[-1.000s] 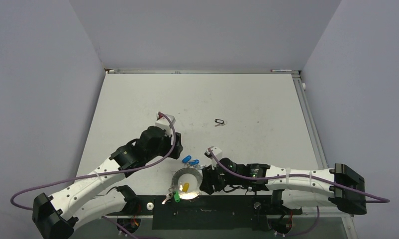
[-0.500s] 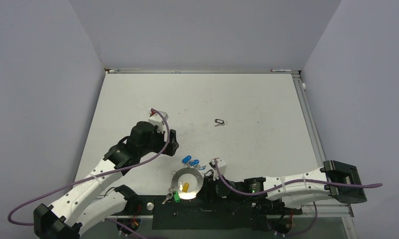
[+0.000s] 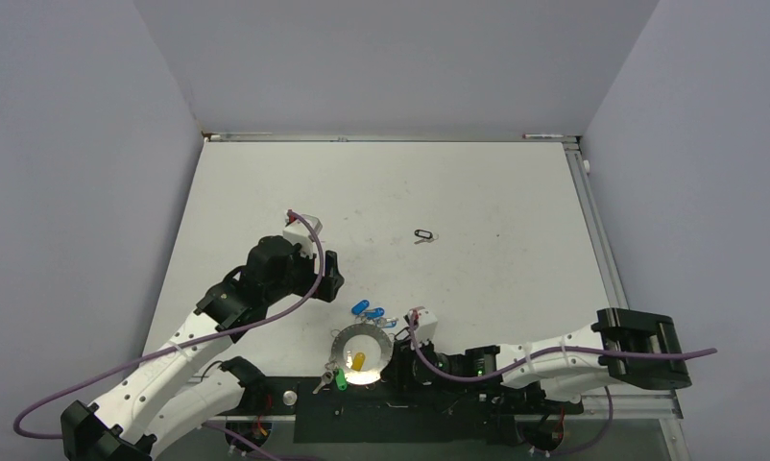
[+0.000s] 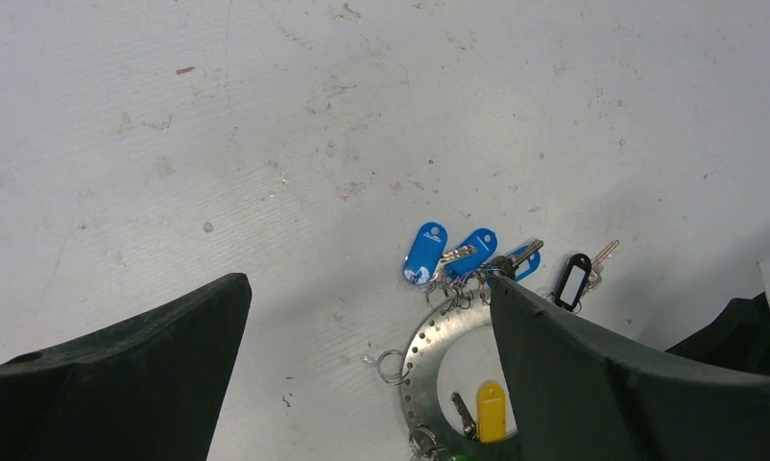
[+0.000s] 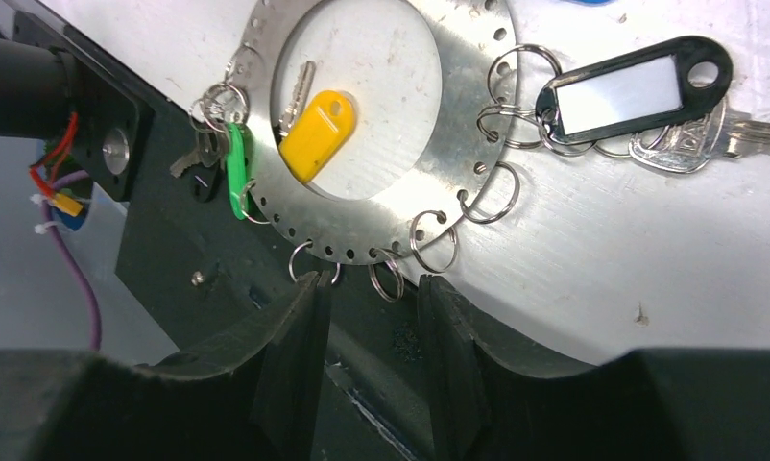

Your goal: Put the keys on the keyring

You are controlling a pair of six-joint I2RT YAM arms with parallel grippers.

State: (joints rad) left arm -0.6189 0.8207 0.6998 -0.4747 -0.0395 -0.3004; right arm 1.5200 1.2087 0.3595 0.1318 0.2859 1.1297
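Note:
The keyring (image 3: 354, 338) is a flat grey metal ring lying at the table's near edge. It also shows in the left wrist view (image 4: 421, 348) and the right wrist view (image 5: 477, 91). Blue-tagged keys (image 3: 367, 310) hang on its far rim, with a black-tagged key (image 5: 631, 91) beside them. A yellow-tagged key (image 5: 314, 134) lies in its hole and a green-tagged key (image 5: 235, 168) hangs on its near rim. Another black-tagged key (image 3: 422, 234) lies loose mid-table. My left gripper (image 4: 369, 288) is wide open and empty, above and left of the ring. My right gripper (image 5: 372, 288) is slightly open at the ring's near-right rim, by its small loops.
A black mounting plate (image 3: 410, 413) runs along the near edge, and the ring's rim overhangs it. A bolt (image 5: 114, 149) and red and yellow wires (image 5: 60, 182) sit on the base at the left of the right wrist view.
My left arm has moved only slightly, staying above and left of the blue keys. My right arm has dropped lower, its gripper staying by the ring.

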